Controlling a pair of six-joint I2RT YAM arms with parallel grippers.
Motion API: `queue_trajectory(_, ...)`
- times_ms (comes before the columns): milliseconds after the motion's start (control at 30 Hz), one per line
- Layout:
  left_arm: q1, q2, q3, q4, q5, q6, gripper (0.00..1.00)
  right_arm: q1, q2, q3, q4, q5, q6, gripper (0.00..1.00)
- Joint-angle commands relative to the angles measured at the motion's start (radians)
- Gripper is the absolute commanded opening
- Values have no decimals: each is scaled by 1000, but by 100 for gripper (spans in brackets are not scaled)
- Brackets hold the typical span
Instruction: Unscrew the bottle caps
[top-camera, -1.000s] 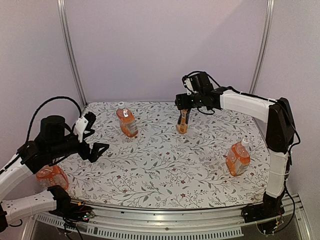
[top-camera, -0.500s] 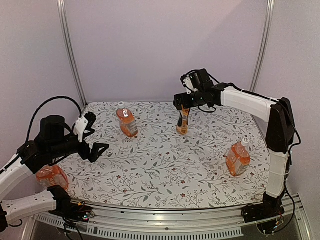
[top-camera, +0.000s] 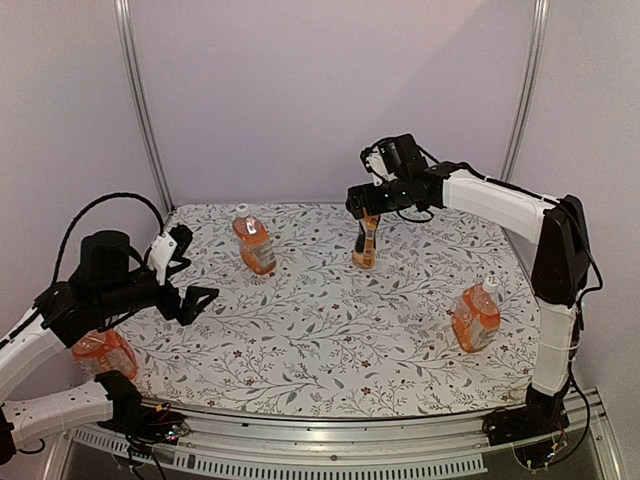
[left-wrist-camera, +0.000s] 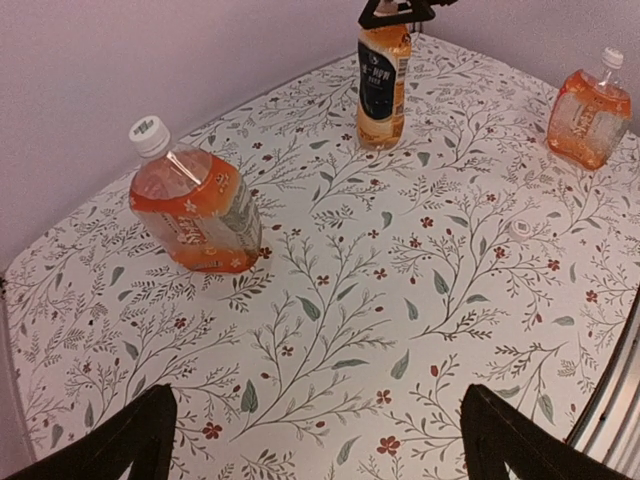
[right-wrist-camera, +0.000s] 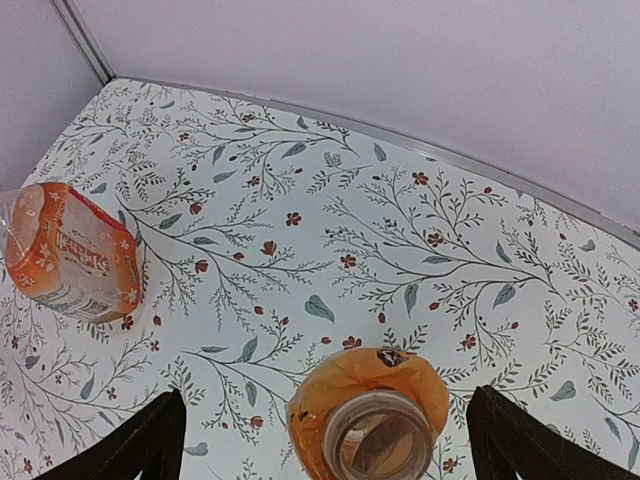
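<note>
**Desk reporter:** Where does the job stand?

**Photographer:** The right end effector (top-camera: 371, 206) hangs directly over the slim dark-labelled bottle (top-camera: 366, 243) at the far middle of the floral desk (top-camera: 330, 340). Its jaws are spread wide and grip nothing.

**Desk reporter:** And that bottle's cap?

**Photographer:** Off, judging by the right wrist view, where the open neck (right-wrist-camera: 375, 440) gapes upward. A small white disc (left-wrist-camera: 520, 228) lies on the desk between the slim bottle and the right squat bottle (top-camera: 476, 318). It looks like a loose cap but is too small to be certain.

**Desk reporter:** The other arm?

**Photographer:** The left end effector (top-camera: 188, 275) hovers over the near-left of the desk, jaws fully apart, empty and touching no bottle.

**Desk reporter:** What is left?

**Photographer:** The far-left squat bottle (left-wrist-camera: 195, 210) wears its white ribbed cap (left-wrist-camera: 148, 135). The right squat bottle carries its own cap (left-wrist-camera: 612, 57). A fourth bottle (top-camera: 100, 352) sits at the near-left edge, partly hidden under the left arm, and its top cannot be made out.

**Desk reporter:** So the next move?

**Photographer:** Probably the right arm lifts clear and goes to a capped bottle. That calls for one end effector steadying the body while the other closes squarely on the cap and twists. Otherwise the bottle may simply spin.
</note>
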Motion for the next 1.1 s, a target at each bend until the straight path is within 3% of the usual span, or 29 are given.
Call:
queue_trajectory(0,16,-9,10,13,17,12,99,-7,13,30,-31,-8,-8,99)
queue_trajectory(233,16,-7,7,13,18,1,100,-6,-30,38,-81,18,-13,99)
queue_trajectory(400,17,-14,0,8,18,-8,100,-7,-139,18,-222,69,-7,99)
queue_trajectory(800,19,-30,-19,20,20,0,99,-6,-538,-304,-756,425,189,99)
queue_trajectory(1067,21,-11,-17,25,42,-2,100,-6,-726,-501,-833,427,329,99)
